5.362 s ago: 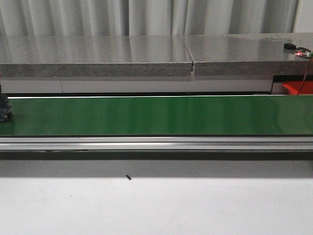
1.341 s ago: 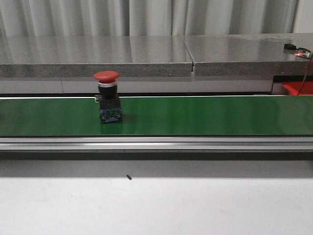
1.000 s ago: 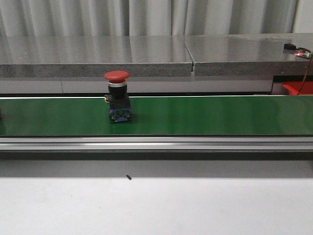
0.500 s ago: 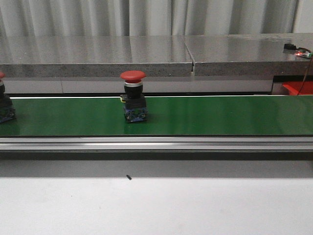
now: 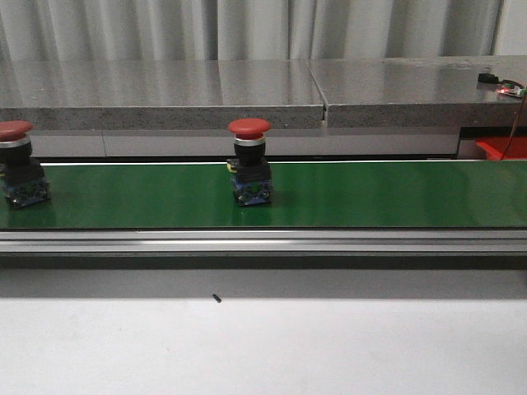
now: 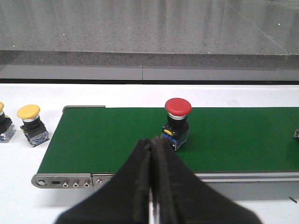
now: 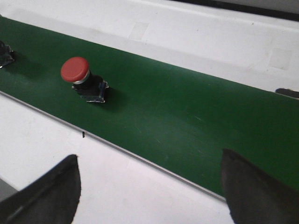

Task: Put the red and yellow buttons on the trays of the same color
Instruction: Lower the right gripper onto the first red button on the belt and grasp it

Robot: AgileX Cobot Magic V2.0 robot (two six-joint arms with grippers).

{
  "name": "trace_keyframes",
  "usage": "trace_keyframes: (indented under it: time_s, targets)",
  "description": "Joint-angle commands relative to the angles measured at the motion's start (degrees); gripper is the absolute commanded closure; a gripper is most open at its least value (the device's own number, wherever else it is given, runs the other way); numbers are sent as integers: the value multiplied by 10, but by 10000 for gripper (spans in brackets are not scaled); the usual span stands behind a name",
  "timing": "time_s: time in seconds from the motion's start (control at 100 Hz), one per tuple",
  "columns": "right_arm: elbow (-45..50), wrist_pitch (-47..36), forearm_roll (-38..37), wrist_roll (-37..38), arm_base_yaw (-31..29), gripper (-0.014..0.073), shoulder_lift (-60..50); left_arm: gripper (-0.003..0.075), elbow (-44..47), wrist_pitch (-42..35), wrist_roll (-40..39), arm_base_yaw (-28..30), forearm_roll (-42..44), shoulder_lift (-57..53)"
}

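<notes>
- Front view: two red mushroom-head buttons stand upright on the green conveyor belt (image 5: 370, 193). The leading red button (image 5: 249, 172) is near the middle; the trailing red button (image 5: 19, 174) is at the left end. Neither arm shows here, and no gripper touches a button. A red tray corner (image 5: 498, 148) peeks out at the far right behind the belt; I take it as the matching destination. No yellow tray is visible. A grey stone ledge (image 5: 247, 95) runs behind the belt, well apart from the buttons.
- Left wrist view: the left gripper (image 6: 153, 186) has its fingers pressed together, holding nothing. One red button sits on the belt beyond the fingertips. A yellow button (image 6: 31, 124) stands off the belt on the white table (image 6: 23, 186), with part of another at the frame edge.
- Right wrist view: the right gripper (image 7: 149, 184) is spread wide and empty, over the near edge of the belt. A red button lies ahead and to one side.
- Judged step: catch the leading red button with the right arm. Best done by aiming ahead of it if the belt runs, closing on the black body under the cap, fingers straddling it squarely so it stays upright.
- Nothing blocks the approach; the belt's metal side rail (image 5: 263, 240) is the only edge to clear.
</notes>
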Motion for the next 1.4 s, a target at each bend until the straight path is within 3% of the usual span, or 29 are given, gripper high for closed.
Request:
trace_keyframes:
  time_s: [0.0, 0.28, 0.69, 1.27, 1.391]
  targets:
    - [-37, -22, 4, -14, 20, -13, 31, 741, -14, -46, -5, -5, -7, 5]
    - [-108, -33, -44, -14, 106, -13, 167, 741, -14, -46, -5, -5, -7, 5]
    - [-194, -37, -62, -14, 174, -13, 288, 741, -14, -46, -5, -5, -7, 5]
    - [-266, -37, -84, -14, 182, -10, 384, 741, -14, -46, -5, -5, -7, 5]
    - [-266, -30, -97, -12, 182, 92, 393, 741, -14, -46, -5, -5, -7, 5]
